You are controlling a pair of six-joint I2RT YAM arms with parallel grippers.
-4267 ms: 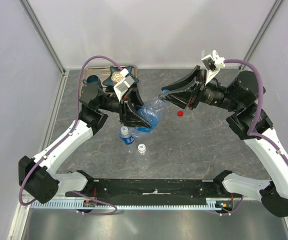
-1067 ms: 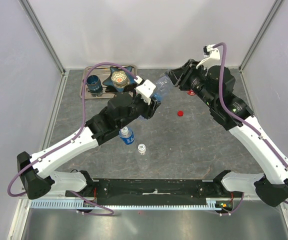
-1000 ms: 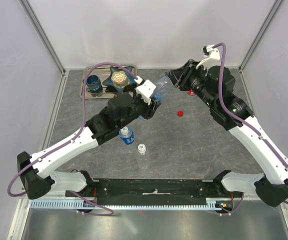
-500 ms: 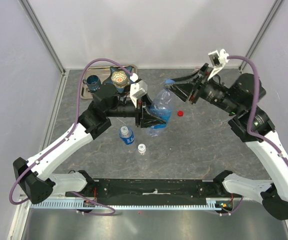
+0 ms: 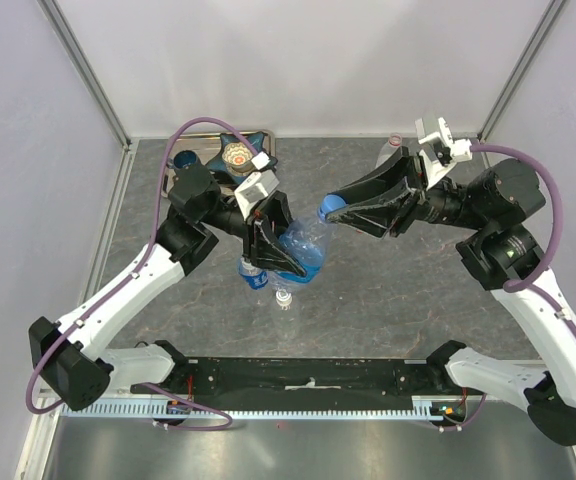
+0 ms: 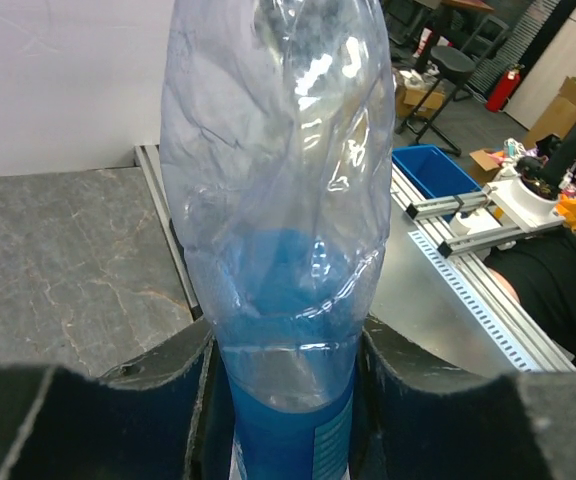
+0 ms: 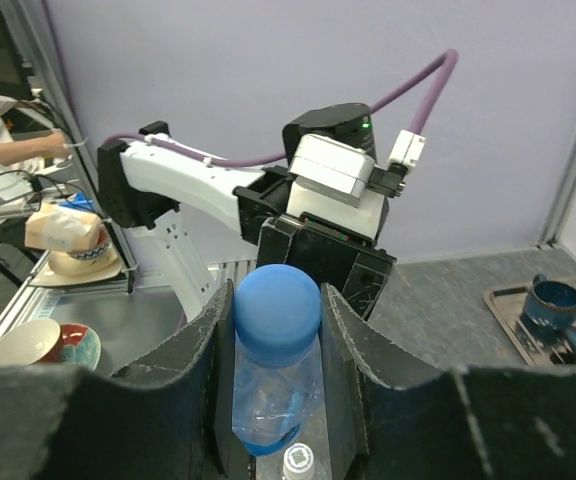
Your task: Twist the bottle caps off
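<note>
My left hand [image 6: 284,385] is clamped on the lower body of a crumpled blue-tinted clear plastic bottle [image 6: 278,200]. My right hand [image 7: 276,318] is clamped on its round blue plastic cap [image 7: 276,296], which sits between the fingers.

A large bottle [image 5: 306,248] hangs tilted over the middle of the table [image 5: 398,290]. The left gripper [image 5: 278,240] clamps its base on the left, and the right gripper [image 5: 335,210] clamps its cap [image 7: 277,302] on the right. Under it, towards the arm bases, stands a small bottle [image 5: 253,273], with a clear bottle [image 5: 284,298] just right of that and nearer. A back bottle [image 5: 392,150] stands behind the right gripper. In the far left corner a tray [image 5: 208,150] holds a mug [image 5: 185,159], with a dish [image 5: 236,152] to its right.
</note>
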